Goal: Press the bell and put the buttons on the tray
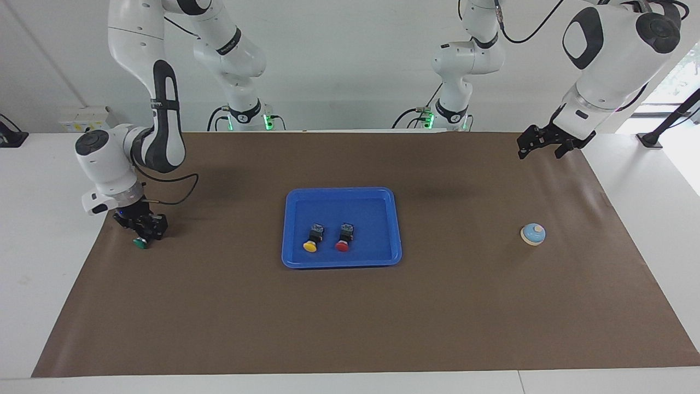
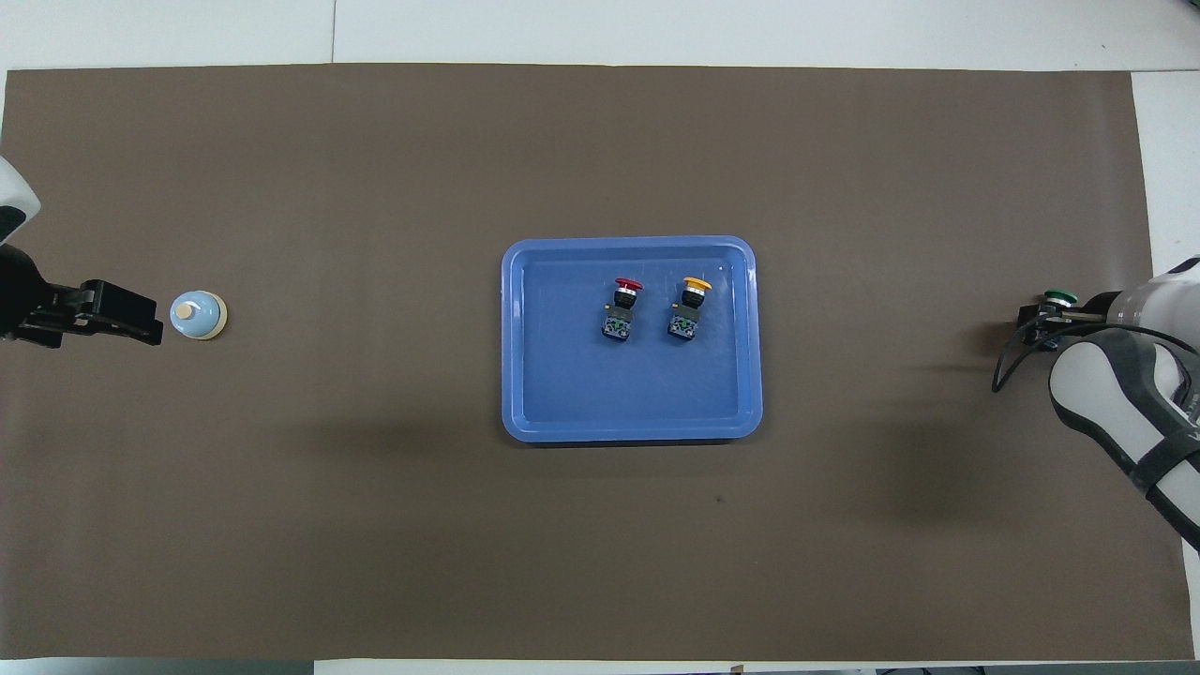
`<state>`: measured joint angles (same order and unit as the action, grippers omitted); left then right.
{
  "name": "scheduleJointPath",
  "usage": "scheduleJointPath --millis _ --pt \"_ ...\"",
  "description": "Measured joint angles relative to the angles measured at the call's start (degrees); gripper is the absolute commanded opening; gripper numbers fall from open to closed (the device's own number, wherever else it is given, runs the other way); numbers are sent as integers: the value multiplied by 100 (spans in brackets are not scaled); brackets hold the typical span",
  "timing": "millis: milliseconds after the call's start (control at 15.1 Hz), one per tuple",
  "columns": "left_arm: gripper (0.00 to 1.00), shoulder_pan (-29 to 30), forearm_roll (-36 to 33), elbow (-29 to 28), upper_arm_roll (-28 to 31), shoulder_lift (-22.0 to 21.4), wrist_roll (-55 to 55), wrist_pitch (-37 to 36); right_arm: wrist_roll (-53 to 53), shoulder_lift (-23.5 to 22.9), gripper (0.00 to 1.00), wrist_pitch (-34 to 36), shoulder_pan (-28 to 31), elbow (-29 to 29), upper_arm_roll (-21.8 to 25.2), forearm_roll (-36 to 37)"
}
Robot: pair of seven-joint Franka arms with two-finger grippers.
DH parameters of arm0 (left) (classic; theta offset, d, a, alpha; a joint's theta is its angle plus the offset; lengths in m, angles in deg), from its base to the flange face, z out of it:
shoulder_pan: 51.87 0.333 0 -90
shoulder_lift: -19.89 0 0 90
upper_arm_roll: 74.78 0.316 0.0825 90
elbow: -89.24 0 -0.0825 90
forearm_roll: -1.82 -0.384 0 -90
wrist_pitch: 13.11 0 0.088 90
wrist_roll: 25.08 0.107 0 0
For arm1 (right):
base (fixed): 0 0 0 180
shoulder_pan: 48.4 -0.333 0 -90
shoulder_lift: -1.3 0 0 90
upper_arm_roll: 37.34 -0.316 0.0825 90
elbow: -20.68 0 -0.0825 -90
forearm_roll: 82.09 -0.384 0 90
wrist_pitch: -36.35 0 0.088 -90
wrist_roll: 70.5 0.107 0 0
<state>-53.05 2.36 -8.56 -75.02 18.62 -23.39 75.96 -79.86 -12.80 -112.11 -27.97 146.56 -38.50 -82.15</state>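
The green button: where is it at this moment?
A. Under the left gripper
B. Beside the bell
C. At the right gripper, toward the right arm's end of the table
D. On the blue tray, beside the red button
C: the green button sits at the tips of the right gripper, while the blue tray holds only the yellow button and the red button.

Matt brown paper-like sheet point(image 1: 350, 306) covers centre of frame, smooth, faint creases at its right edge in facing view. Bare white tabletop point(image 1: 44, 262) around it, smooth, slight sheen. Rectangular bright blue plastic tray point(image 1: 342, 260) mid-frame, glossy, light glinting off rim. Red point(image 1: 342, 246) and yellow point(image 1: 310, 247) round button caps on it, shiny plastic; bodies dark, duller. My arm shells point(image 1: 607, 49) upper frame, glossy white plastic with black joints. Light blue dome bell point(image 1: 532, 233), smooth, soft sheen.
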Motion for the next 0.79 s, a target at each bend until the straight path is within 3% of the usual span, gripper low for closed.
scheduleJointPath --millis 198,397,662,794 --pt "100 0 0 0 0 0 0 0 0 6 0 214 -4 -69 -45 0" --pt "100 0 0 0 0 0 0 0 0 80 0 1144 -169 -624 -134 0" --pt "100 0 0 0 0 0 0 0 135 203 0 2405 -799 -1629 -158 -21" --pt "100 0 0 0 0 0 0 0 694 200 0 2803 -1321 -1970 -174 -42"
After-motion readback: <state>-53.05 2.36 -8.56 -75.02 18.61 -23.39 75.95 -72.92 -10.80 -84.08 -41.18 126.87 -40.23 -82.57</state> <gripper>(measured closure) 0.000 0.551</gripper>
